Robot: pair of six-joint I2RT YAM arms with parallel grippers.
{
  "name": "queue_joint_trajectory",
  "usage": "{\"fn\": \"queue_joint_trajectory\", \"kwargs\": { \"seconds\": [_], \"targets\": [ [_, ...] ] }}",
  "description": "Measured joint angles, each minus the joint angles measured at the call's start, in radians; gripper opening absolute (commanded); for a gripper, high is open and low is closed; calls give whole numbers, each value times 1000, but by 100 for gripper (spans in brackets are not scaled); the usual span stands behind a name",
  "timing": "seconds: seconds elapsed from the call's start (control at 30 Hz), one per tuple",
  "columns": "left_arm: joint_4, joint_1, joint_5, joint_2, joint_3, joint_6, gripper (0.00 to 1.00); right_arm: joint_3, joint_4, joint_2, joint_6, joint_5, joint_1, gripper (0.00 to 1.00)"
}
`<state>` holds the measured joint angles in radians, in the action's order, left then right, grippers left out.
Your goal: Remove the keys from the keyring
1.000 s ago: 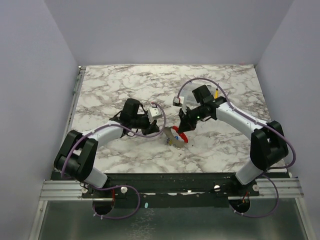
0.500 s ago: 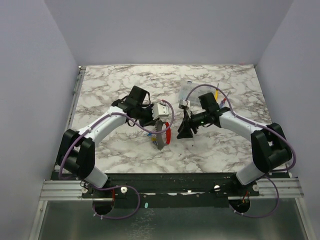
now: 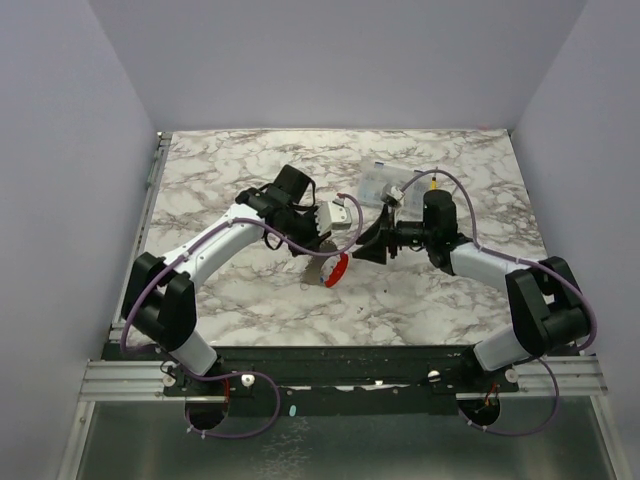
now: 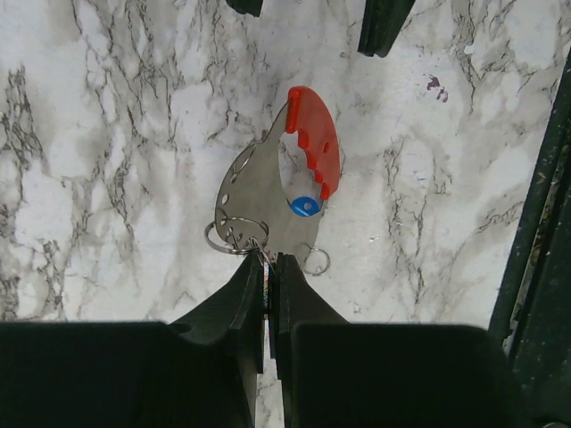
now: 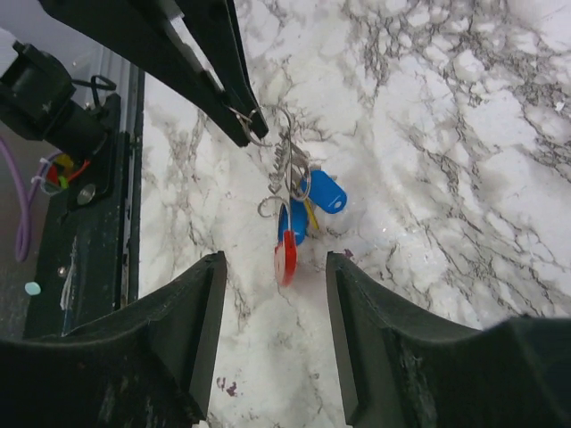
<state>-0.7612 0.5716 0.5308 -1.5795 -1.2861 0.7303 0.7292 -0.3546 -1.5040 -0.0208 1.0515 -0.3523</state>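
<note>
Left gripper [image 3: 322, 254]: pointed down over the table [image 3: 220, 170]; jaws closed to a sliver, pinched on a thin silvery piece of the keys [image 5: 290, 174].
Bunch: hung as 1 cluster straight from the left gripper's tips [image 4: 269, 267]; contact between its lowest part and the table could not be told.
Ring [image 4: 230, 237]: just past the left gripper's tips, threaded through a flat silver plate [image 4: 254, 189].
Small ring [image 4: 314, 260]: just beside the left gripper's tips, on the opposite side from the larger ring.
Blue heads [image 5: 326, 192]: 2 seen from the right wrist, below the left gripper's tips [image 5: 248, 127], among the silvery blades.
Red tag [image 4: 314, 143]: ran along the plate's edge, at the end of the bunch farthest from the left gripper.
Right gripper [image 3: 368, 250]: just to the right of the left gripper and aimed toward it; jaws spread wide, held nothing, stood apart from the bunch.
Right fingers [image 4: 384, 25]: showed at the top edge of the left wrist view, past the bunch from the left gripper.
Clear pack [image 3: 380, 180]: lay on the table well beyond the left gripper, toward the far right.
</note>
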Motion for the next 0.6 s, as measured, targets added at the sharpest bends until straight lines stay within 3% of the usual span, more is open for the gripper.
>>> {"fn": "queue_joint_trajectory", "kwargs": {
  "seconds": [0.13,0.3,0.47,0.6],
  "targets": [
    [-8,2,5,-9,0,-98,0,-74,-254,-3,106,-1,-9,55],
    [-9,4,35,-1,2,-142,0,-68,-391,-27,69,19,-20,55],
    [-30,14,35,42,5,-55,0,17,-329,-61,-66,113,-21,58],
    [-108,40,13,49,-1,119,0,174,-64,-78,-315,183,-21,58]
  ]
}}
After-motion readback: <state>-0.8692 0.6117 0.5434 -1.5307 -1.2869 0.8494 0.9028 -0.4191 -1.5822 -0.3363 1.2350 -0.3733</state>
